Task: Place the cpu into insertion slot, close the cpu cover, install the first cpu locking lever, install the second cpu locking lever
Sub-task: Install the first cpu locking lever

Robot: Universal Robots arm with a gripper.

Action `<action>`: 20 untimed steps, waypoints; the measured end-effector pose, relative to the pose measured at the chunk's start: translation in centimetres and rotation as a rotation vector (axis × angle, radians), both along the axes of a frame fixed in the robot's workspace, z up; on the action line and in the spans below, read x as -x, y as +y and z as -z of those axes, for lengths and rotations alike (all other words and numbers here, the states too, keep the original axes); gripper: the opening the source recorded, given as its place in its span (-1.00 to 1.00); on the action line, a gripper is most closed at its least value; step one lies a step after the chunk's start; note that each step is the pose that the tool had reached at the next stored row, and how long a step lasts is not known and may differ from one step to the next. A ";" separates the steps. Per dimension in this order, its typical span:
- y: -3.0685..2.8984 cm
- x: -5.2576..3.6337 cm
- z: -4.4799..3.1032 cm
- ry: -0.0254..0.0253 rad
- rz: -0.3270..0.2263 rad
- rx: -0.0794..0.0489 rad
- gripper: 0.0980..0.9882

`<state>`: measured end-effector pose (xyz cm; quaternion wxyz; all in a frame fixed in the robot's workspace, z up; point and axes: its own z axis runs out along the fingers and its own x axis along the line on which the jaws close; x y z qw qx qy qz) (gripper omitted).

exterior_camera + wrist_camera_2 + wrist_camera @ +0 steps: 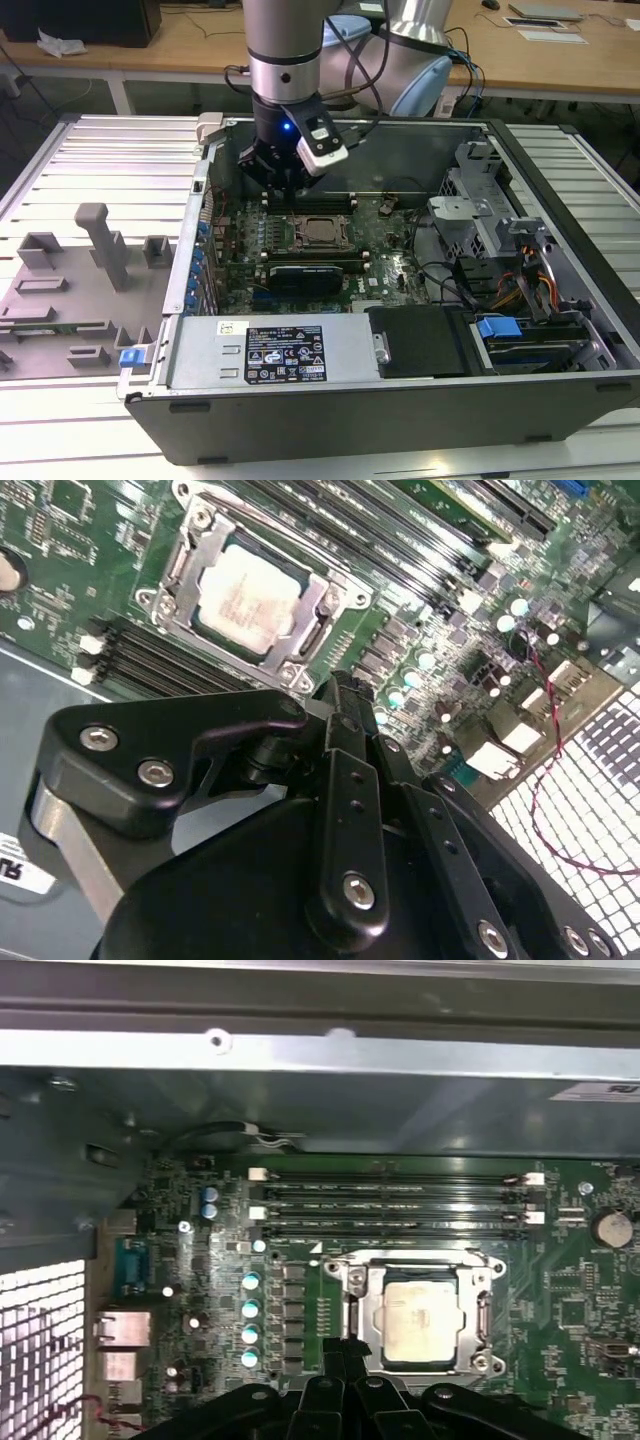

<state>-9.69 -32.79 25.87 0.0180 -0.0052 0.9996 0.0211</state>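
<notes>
The cpu (318,232) lies flat in the insertion slot (297,240) on the green board, its pale metal top showing in both wrist views (250,598) (422,1320). The silver cpu cover (185,575) (371,1305) lies down around the chip as a frame. My gripper (280,187) hangs above the board, just behind the socket and a little toward the exterior view's left. Its black fingertips (338,687) (345,1348) meet at the socket's edge, shut with nothing between them.
Long black memory slots (390,1203) run beside the socket, toward the case wall (300,1055). A power supply (290,350) and drive cage (500,240) fill the case's near and right sides. A grey fixture plate (80,290) lies outside, at the exterior view's left.
</notes>
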 end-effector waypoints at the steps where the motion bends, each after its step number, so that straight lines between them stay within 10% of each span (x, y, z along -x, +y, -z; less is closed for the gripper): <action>1: 0.00 0.13 0.01 0.0000 0.000 -0.003 -0.98; 6: 0.01 0.79 0.05 -0.0011 0.000 -0.025 -0.98; 20: 0.00 1.25 0.48 -0.0016 0.000 -0.027 -0.98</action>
